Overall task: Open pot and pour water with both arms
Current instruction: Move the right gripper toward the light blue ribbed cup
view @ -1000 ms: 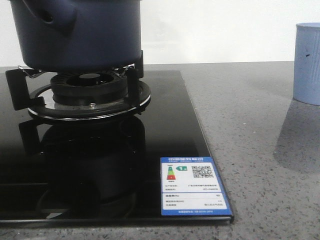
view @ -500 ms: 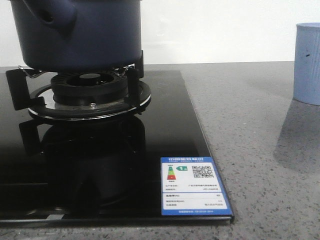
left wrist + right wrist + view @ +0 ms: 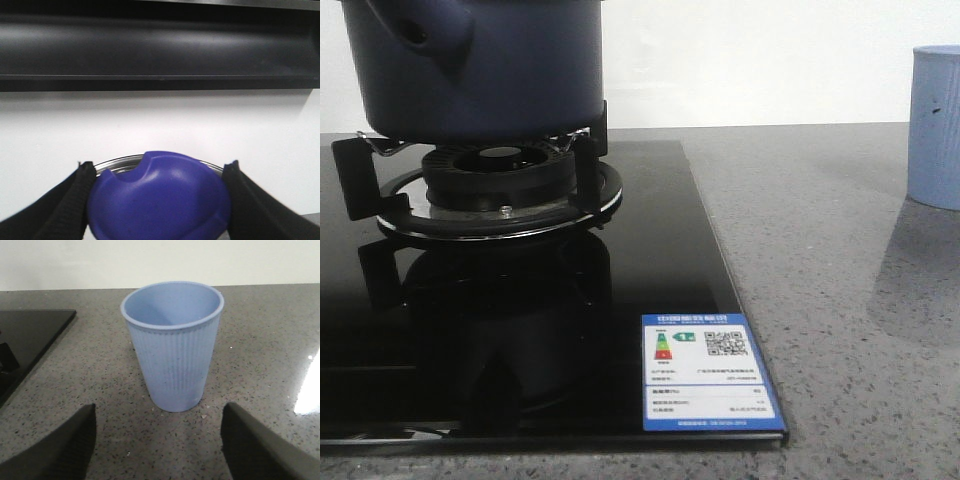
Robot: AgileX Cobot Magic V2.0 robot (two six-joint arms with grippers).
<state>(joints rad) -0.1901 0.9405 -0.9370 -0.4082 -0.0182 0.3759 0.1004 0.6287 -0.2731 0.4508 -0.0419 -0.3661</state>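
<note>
The dark navy pot [image 3: 490, 70] stands on the burner grate at the far left of the front view, its stubby hollow handle [image 3: 428, 30] pointing toward me and its top cut off by the frame. In the left wrist view my left gripper [image 3: 159, 169] is shut on the blue lid knob [image 3: 160, 205]. The lid's metal rim [image 3: 117, 163] shows behind the knob, against a white wall. My right gripper [image 3: 159, 416] is open just short of the light-blue ribbed cup [image 3: 172, 350], not touching it. Neither gripper shows in the front view.
The black glass hob [image 3: 650, 250] carries the burner [image 3: 500, 170] and a blue-and-white label [image 3: 708, 370] at its front right corner. The cup [image 3: 935, 125] stands on the grey speckled counter [image 3: 820, 300] at the far right. A dark range hood [image 3: 160, 45] hangs overhead.
Pot and cup stay where they were. Only the shadow on the counter beside the cup and the reflections in the hob have shifted slightly.
</note>
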